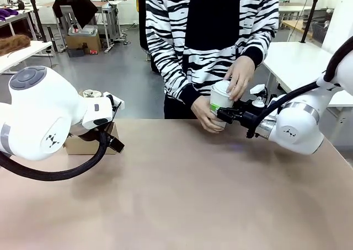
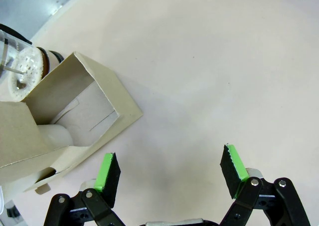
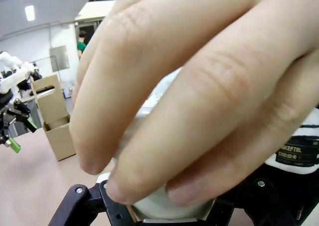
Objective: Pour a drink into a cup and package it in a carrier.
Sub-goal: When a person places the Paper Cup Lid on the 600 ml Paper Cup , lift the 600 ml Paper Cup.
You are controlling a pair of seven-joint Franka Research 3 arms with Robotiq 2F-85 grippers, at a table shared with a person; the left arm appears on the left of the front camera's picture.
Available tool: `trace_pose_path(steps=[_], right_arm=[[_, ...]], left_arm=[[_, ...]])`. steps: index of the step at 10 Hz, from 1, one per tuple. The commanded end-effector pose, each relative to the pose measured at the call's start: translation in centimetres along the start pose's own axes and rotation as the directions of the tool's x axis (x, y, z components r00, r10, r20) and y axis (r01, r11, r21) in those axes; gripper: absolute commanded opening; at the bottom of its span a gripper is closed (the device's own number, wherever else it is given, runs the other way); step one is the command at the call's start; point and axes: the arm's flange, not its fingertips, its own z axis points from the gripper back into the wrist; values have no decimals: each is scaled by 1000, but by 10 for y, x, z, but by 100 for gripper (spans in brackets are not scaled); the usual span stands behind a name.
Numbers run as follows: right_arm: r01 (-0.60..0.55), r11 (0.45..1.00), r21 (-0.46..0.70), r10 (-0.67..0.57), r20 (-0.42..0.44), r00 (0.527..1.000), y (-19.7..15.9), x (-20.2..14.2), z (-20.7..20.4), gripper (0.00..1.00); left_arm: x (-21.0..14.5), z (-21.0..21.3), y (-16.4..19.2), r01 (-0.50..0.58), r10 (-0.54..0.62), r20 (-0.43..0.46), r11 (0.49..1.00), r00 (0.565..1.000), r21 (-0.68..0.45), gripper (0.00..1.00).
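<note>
Front view: right gripper [image 1: 223, 113] pinches tall white lidded paper cup [image 1: 219, 99] at far edge of table [image 1: 176, 195].
Person's hands [image 1: 240, 76] hold it too; left gripper [image 2: 170, 156] spread beside brown cardboard carrier [image 2: 65, 86].

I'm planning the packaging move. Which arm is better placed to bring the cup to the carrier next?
Right. The right gripper is shut on the cup, with the person's hands at its lid. The left gripper hangs open beside the carrier, holding nothing, and might steady it.

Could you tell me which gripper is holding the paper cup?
The right gripper, closed around the paper cup; the left gripper stands open, holding nothing.
</note>
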Motion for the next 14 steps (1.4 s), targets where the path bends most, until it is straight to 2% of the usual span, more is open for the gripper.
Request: trace_pose_path(steps=[1,14], right_arm=[[-8,1000,3,8,7,1000,2,4,-1,66],[-8,1000,3,8,7,1000,2,4,-1,66]], left_arm=[[0,0,0,0,0,1,1000,1000,-2,100],[0,0,0,0,0,1,1000,1000,-2,100]])
